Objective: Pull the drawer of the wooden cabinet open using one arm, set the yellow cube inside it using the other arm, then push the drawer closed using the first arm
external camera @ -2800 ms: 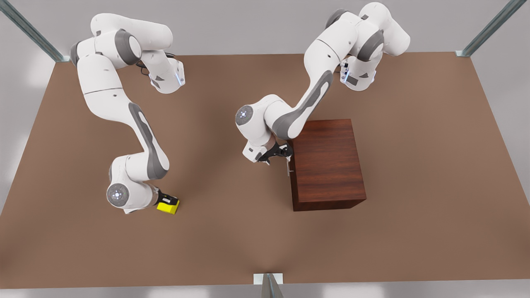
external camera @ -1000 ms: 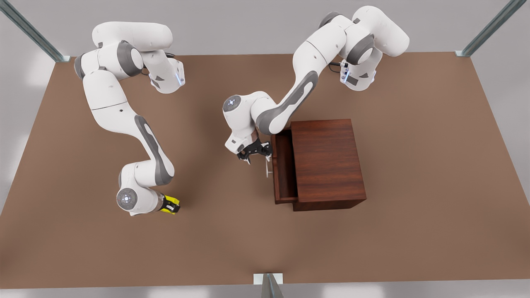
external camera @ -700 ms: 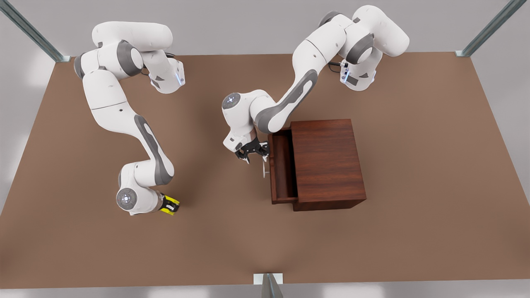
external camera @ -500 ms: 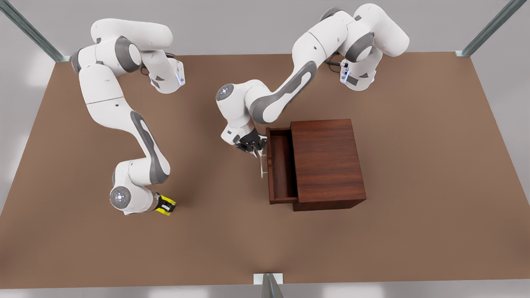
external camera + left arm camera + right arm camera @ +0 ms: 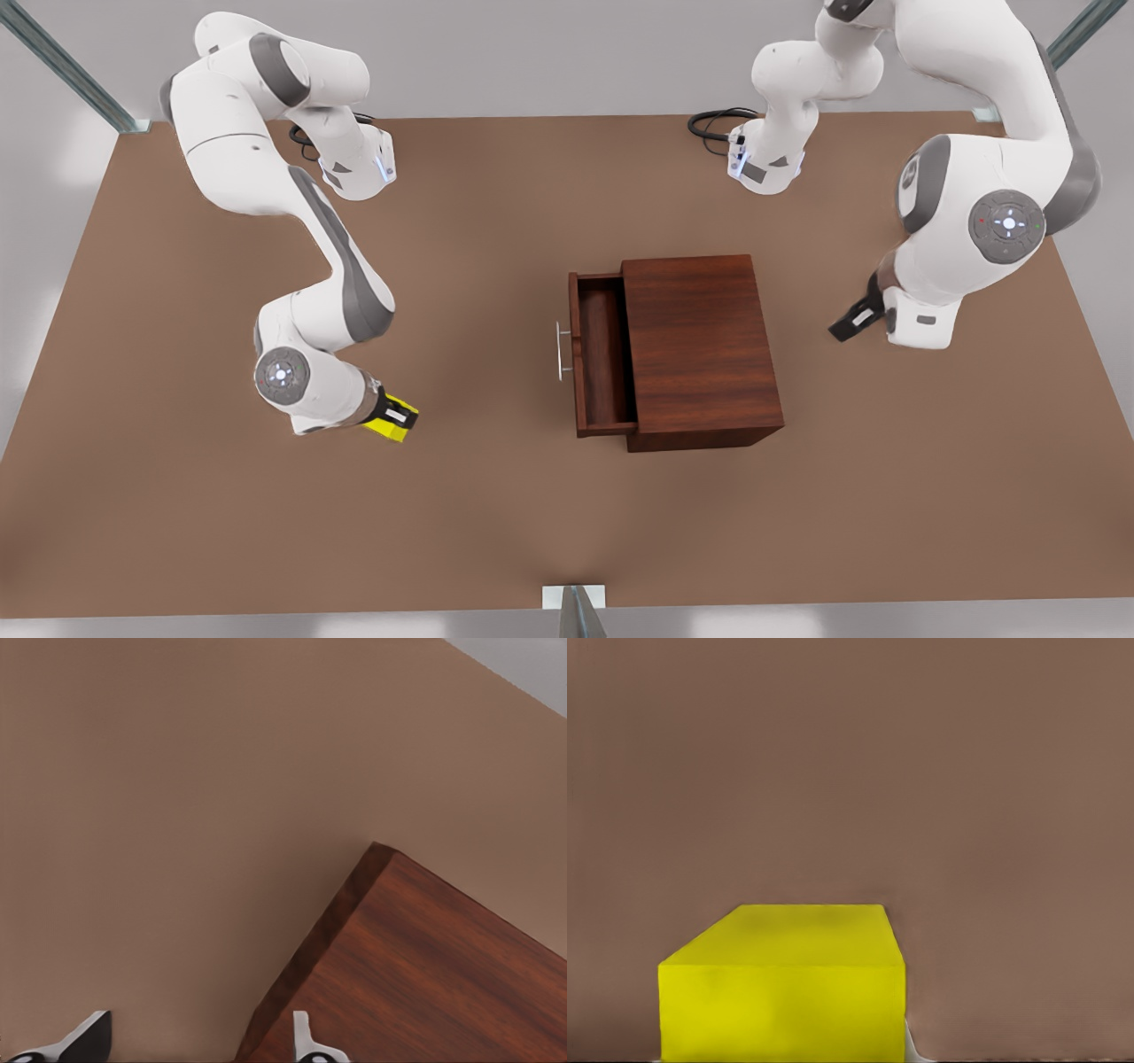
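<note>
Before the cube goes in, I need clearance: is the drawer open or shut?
Open. The drawer juts out of the wooden cabinet toward the front view's left, showing its bare inside.

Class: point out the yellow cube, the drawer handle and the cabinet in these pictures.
cube (image 5: 784, 992): right wrist view, near face.
handle (image 5: 559, 351): front view, middle of the silver bar.
cabinet (image 5: 700, 341): front view, top panel.
</note>
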Tool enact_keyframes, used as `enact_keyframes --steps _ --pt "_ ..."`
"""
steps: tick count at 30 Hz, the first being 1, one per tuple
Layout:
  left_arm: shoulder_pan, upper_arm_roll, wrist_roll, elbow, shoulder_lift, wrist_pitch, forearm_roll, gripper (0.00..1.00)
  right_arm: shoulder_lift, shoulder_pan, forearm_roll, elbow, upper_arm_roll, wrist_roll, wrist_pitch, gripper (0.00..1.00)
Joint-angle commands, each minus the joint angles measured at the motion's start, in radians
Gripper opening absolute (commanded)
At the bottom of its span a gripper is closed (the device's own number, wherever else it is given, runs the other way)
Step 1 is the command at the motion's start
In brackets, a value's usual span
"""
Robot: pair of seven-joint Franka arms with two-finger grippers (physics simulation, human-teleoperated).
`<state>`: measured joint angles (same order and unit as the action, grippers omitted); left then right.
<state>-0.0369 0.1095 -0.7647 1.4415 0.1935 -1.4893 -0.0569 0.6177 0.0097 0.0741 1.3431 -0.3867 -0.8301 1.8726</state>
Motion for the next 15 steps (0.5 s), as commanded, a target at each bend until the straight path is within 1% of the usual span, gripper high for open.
enact_keyframes --steps 1,5,7,10,13,14,15 --pt "-0.006 -0.013 0.74 0.025 -0.023 -0.045 0.063 1.0 0.002 0.044 0.0 -0.054 -0.006 -0.636 -0.148 0.73" --pt "-0.006 -0.036 0.743 0.036 -0.028 -0.016 0.062 1.0 -0.004 0.153 0.003 -0.075 -0.004 -1.139 -0.15 0.71" --pt "-0.006 -0.037 0.739 0.036 -0.031 -0.016 0.062 1.0 -0.001 0.211 0.003 -0.121 -0.011 -1.372 -0.148 0.71" --pt "-0.004 -0.039 0.745 0.036 -0.04 -0.016 0.057 1.0 -0.001 0.291 0.006 -0.136 -0.004 -1.549 -0.15 0.71" --pt "-0.004 -0.039 0.745 0.037 -0.048 0.003 0.058 1.0 0.022 0.377 0.012 -0.197 0.003 -1.666 -0.148 0.7" --pt "-0.006 -0.039 0.743 0.037 -0.048 0.003 0.058 1.0 0.04 0.412 0.012 -0.231 0.014 -1.715 -0.144 0.7" --pt "-0.006 -0.039 0.743 0.037 -0.048 0.003 0.058 1.0 0.063 0.467 0.012 -0.265 0.063 -1.752 -0.139 0.69"
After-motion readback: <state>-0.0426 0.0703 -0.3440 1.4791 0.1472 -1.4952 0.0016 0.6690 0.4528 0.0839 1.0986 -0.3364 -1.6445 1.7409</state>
